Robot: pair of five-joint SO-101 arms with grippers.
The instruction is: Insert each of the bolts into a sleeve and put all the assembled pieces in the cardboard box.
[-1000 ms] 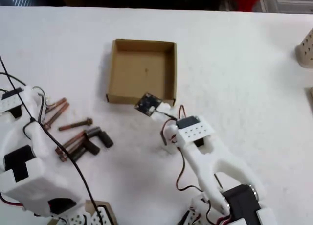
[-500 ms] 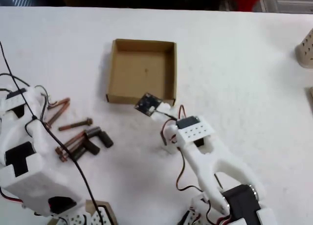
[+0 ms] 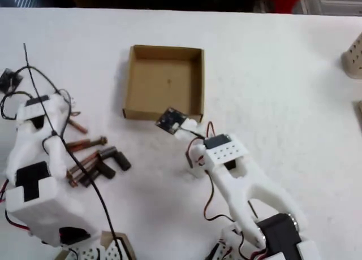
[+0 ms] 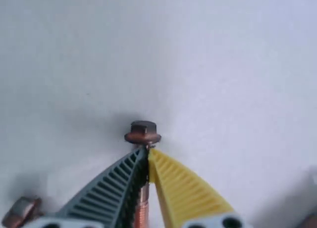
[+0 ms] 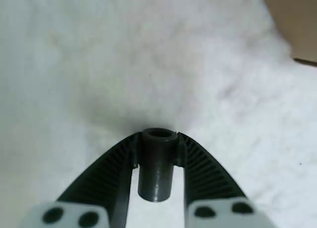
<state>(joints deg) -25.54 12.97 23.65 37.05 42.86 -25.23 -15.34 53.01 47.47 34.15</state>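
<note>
Cardboard box (image 3: 164, 83) sits open-topped on the white bench (image 3: 283, 85), toward the far side and a little left of the middle. Its brown floor lies bare between four low walls. The box's near wall is close to the right arm (image 3: 237, 172), whose wrist board overlaps that wall in the high view.

To the right of the box and this arm, the bench runs wide and open up to a pale perforated object (image 3: 354, 56) at the right edge. On the left the room is tighter. The left arm (image 3: 37, 158) stands over the near-left part of the bench with black cables (image 3: 85, 183) draped across it. Just beside it lies a cluster of loose bolts (image 3: 86, 144) and loose sleeves (image 3: 116, 156), some touching one another, all well apart from the box.

The left gripper (image 4: 147, 153) has its grey and yellow fingers closed together on a bolt (image 4: 142, 134). The bolt is copper-coloured, and its flanged hex head sticks out just past the fingertips over the white bench.

The right gripper (image 5: 157, 139) has its black ribbed fingers clamped on either side of a sleeve (image 5: 157, 168). This is a short dark tube, held with its open bore facing away from the wrist, over white bench near a corner of the box.
</note>
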